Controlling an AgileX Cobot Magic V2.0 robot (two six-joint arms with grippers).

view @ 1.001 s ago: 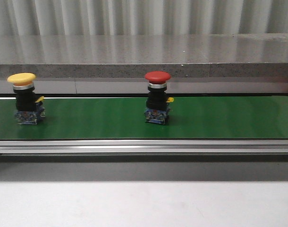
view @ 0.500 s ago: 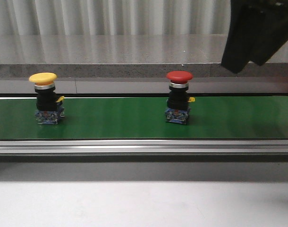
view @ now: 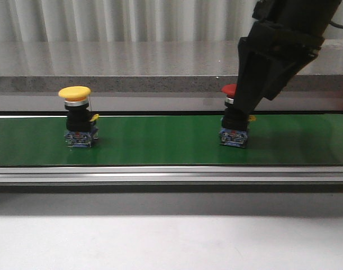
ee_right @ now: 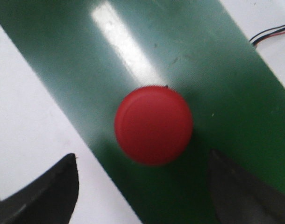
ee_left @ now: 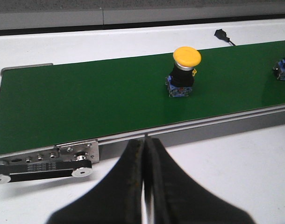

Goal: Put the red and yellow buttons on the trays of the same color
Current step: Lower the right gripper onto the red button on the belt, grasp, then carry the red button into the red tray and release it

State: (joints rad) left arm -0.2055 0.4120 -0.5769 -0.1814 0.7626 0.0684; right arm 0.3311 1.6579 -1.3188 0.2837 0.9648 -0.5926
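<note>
The right gripper hangs spread wide directly above the red button on the green belt; the front view half hides that cap. The left gripper is clenched off the belt, the yellow button well ahead.

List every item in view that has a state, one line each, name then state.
Red button: upright on the belt, not gripped.
Yellow button: upright on the belt, untouched.
Green conveyor belt: carrying both buttons.
Right pincer: open, above the red button.
Left pincer: shut, empty, off the belt.
</note>
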